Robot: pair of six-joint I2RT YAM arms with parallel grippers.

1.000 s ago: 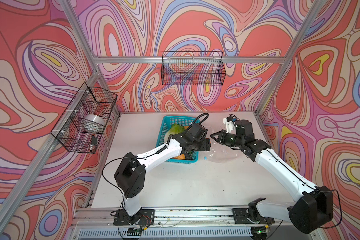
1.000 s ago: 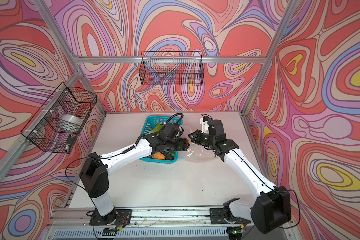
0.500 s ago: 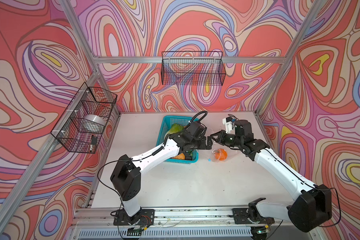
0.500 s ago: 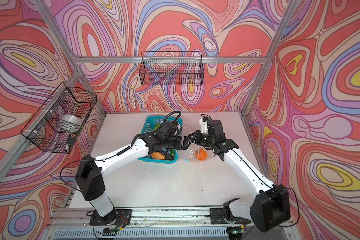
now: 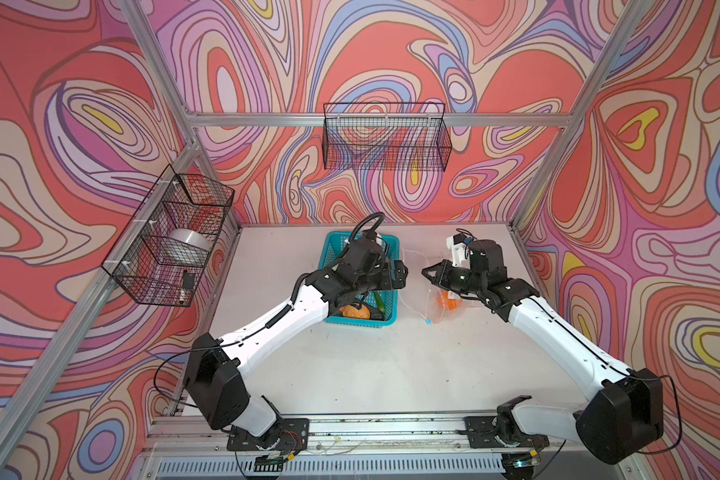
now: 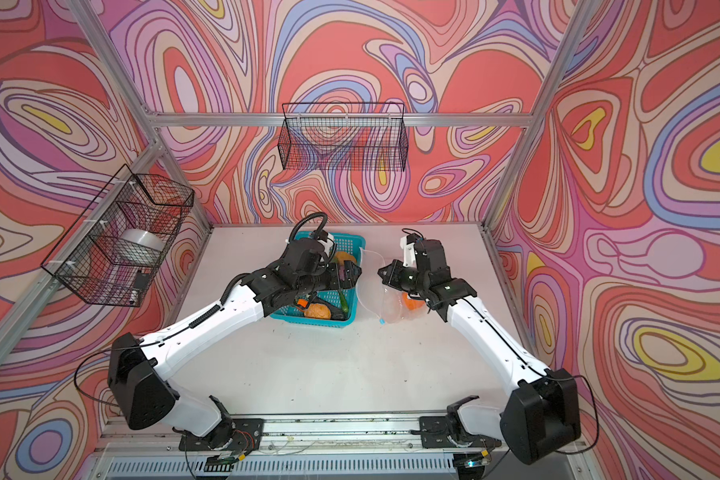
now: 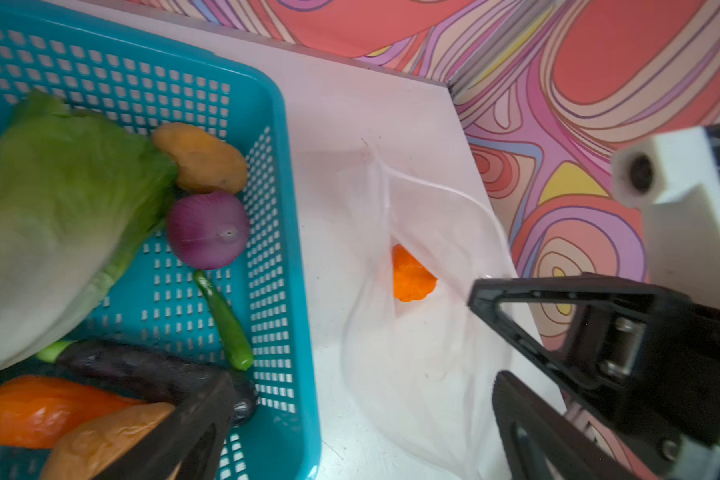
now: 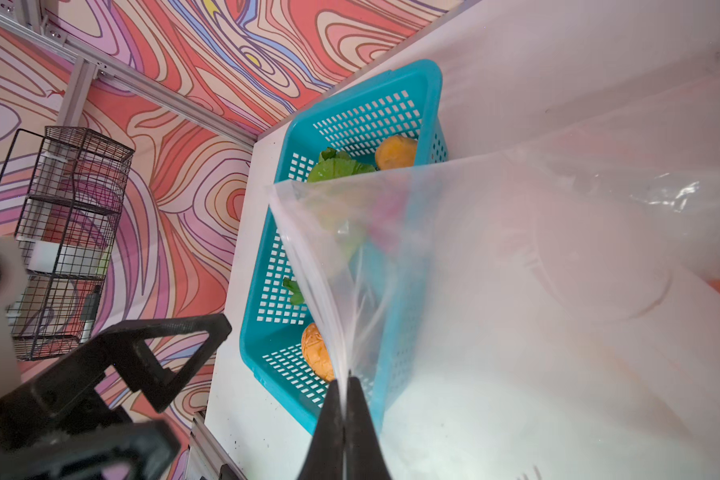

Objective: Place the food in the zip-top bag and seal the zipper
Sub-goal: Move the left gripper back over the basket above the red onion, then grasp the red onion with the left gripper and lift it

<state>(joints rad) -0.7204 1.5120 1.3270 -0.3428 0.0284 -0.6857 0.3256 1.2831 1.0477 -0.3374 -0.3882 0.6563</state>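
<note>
Walls [image 5: 371, 62]: covered on three sides in a swirling print of coral, pink, lilac, blue and yellow, outlined in dark lines.
Frame [image 5: 375, 120]: aluminium posts and crossbars are set along the wall corners and the rear wall.
Counter [image 5: 371, 365]: a matt white, flat surface, lightly speckled with dark marks.
Rear wire basket [image 5: 385, 141]: black mesh, hung from the rear crossbar.
Side wire basket [image 5: 167, 241]: black mesh, fixed to the left post and divided into compartments; a silvery roll [image 5: 188, 245] is held in the middle one.
Front rail [image 5: 391, 428]: an aluminium track is laid along the near edge, with a slotted grille [image 5: 371, 465] below.
Light: even and bright; only soft shadows are cast.
</note>
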